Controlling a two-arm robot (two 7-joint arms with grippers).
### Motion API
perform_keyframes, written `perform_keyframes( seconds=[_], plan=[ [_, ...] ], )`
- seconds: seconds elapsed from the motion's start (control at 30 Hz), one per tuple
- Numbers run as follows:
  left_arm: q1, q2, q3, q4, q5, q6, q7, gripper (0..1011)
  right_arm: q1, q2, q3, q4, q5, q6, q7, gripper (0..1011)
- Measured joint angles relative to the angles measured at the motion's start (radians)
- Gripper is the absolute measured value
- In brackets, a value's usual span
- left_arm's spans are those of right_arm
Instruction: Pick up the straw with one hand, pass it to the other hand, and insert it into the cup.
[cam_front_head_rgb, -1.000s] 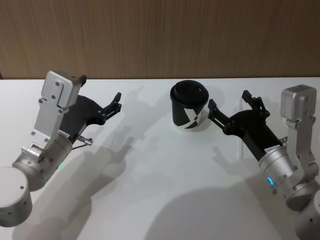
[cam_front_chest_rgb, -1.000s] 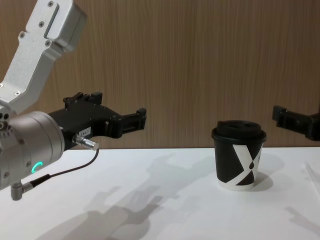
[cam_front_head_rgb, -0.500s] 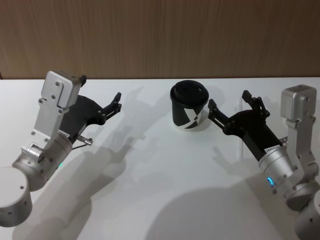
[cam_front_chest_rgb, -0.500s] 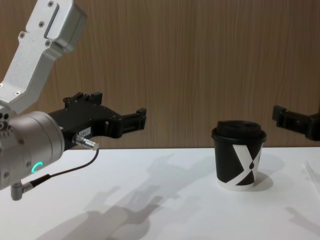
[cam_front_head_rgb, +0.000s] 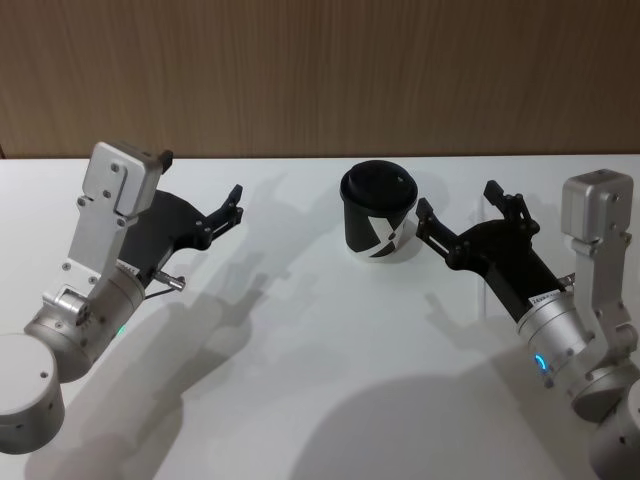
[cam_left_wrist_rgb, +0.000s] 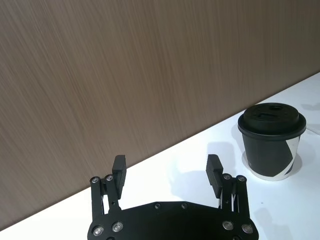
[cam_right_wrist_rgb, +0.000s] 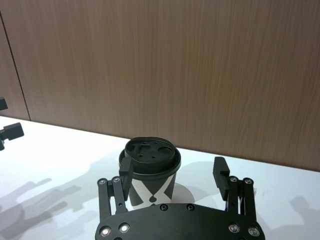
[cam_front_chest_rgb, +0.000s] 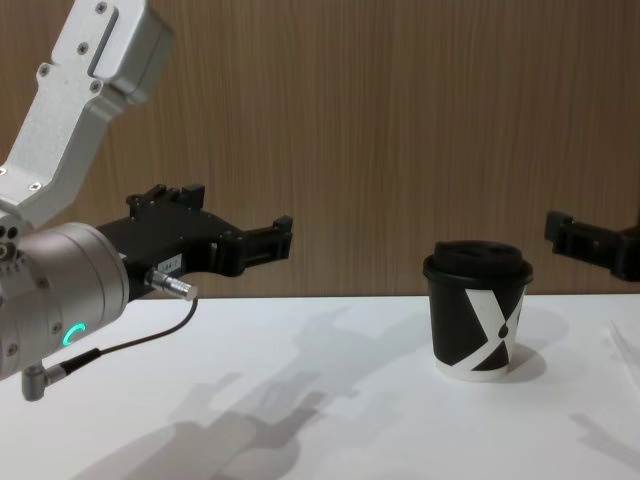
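Two grippers hover empty above the white table (cam_front_head_rgb: 320, 330). The left gripper (cam_front_head_rgb: 224, 214) is at about nine o'clock with its fingers spread wide toward the cup (cam_front_head_rgb: 378, 215), which stands upright and lidded near twelve o'clock. The right gripper (cam_front_head_rgb: 460, 203) is just off the cup's three o'clock side and equally wide. A faint pale line on the table below the right gripper is probably the straw (cam_front_chest_rgb: 625, 347), so that spread likely readies a pick, with the left arm placed to receive the handover.
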Motion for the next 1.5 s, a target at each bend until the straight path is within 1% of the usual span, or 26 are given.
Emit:
perform_keyframes(
  seconds=[0.9,1.07,1.3,1.4,1.43,1.47,1.5],
  plan=[
    [0.0,0.0,0.0,0.0,0.0,0.0,0.0,1003,0.0,0.0,0.001,0.0,0.0,0.001,0.0,1001],
    [0.0,0.0,0.0,0.0,0.0,0.0,0.0,1003,-0.001,-0.004,0.004,-0.002,-0.007,0.01,-0.011,1001],
    [0.0,0.0,0.0,0.0,0.0,0.0,0.0,1003,-0.005,-0.011,0.01,-0.017,-0.033,0.061,-0.052,1001],
    [0.0,0.0,0.0,0.0,0.0,0.0,0.0,1003,-0.007,-0.015,0.013,-0.026,-0.048,0.102,-0.077,1001],
    [0.0,0.0,0.0,0.0,0.0,0.0,0.0,1003,-0.007,-0.015,0.013,-0.026,-0.048,0.102,-0.077,1001],
    [0.0,0.0,0.0,0.0,0.0,0.0,0.0,1003,-0.008,-0.016,0.014,-0.029,-0.055,0.122,-0.088,1001],
    [0.0,0.0,0.0,0.0,0.0,0.0,0.0,1003,-0.008,-0.016,0.014,-0.03,-0.059,0.13,-0.092,1001]
  ],
)
